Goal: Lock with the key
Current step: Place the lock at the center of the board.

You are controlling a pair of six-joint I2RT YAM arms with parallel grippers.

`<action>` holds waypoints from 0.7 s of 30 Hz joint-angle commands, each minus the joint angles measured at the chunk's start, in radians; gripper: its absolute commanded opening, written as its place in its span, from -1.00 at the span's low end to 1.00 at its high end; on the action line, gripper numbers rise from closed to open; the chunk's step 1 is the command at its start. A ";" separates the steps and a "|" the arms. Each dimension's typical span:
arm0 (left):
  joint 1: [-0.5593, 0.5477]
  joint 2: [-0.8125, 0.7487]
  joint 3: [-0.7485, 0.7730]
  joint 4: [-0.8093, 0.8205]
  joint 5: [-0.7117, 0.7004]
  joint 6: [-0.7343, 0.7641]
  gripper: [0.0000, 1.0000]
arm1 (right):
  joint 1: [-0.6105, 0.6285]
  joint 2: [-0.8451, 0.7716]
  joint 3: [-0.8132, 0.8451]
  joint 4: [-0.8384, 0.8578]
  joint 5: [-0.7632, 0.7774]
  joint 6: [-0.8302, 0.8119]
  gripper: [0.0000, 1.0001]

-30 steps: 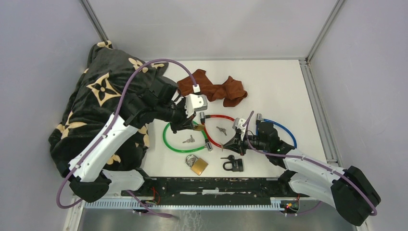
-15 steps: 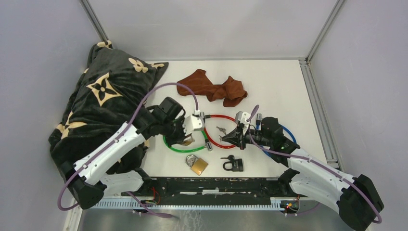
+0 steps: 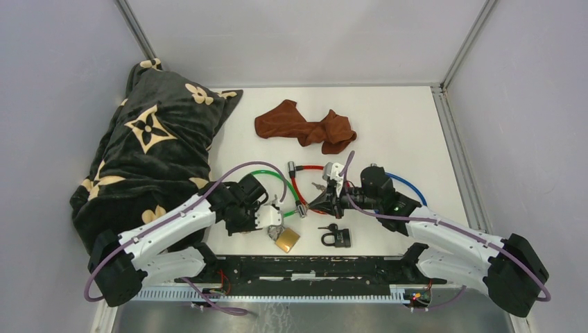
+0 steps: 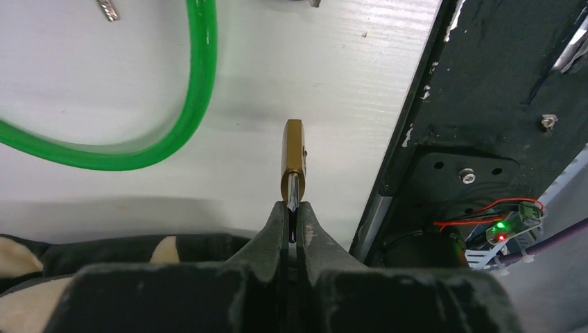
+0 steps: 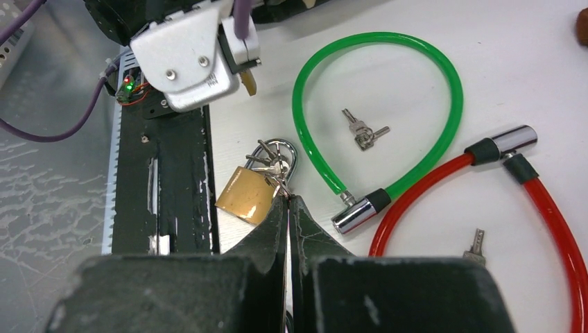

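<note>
In the left end effector (image 4: 292,229), clamped narrow, a small brass lock (image 4: 292,156) juts forward.

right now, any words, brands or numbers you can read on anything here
None readable in any view.
brass padlock: face looks blank.
black padlock: too small to read.
blanket: flower motifs only, no letters.
brass piece in the left gripper: edge-on, nothing readable.

Brass padlock (image 3: 286,239); green cable (image 5: 455,94), red cable (image 3: 312,167), blue cable (image 3: 402,180); blk/cream floral blanket (image 3: 152,139).
</note>
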 commanded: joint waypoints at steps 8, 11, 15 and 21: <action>-0.066 0.076 -0.001 0.036 -0.134 -0.020 -0.97 | 0.051 0.045 0.078 0.018 0.030 -0.004 -1.00; -0.088 0.118 0.018 -0.004 -0.136 -0.046 -0.97 | 0.053 0.044 0.081 0.018 0.034 0.000 -1.00; -0.107 0.168 0.045 -0.049 -0.139 -0.088 -0.96 | 0.055 0.043 0.080 0.021 0.037 0.001 -1.00; -0.111 0.195 0.040 -0.012 -0.121 -0.113 -0.96 | 0.058 0.047 0.078 0.030 0.038 0.002 -1.00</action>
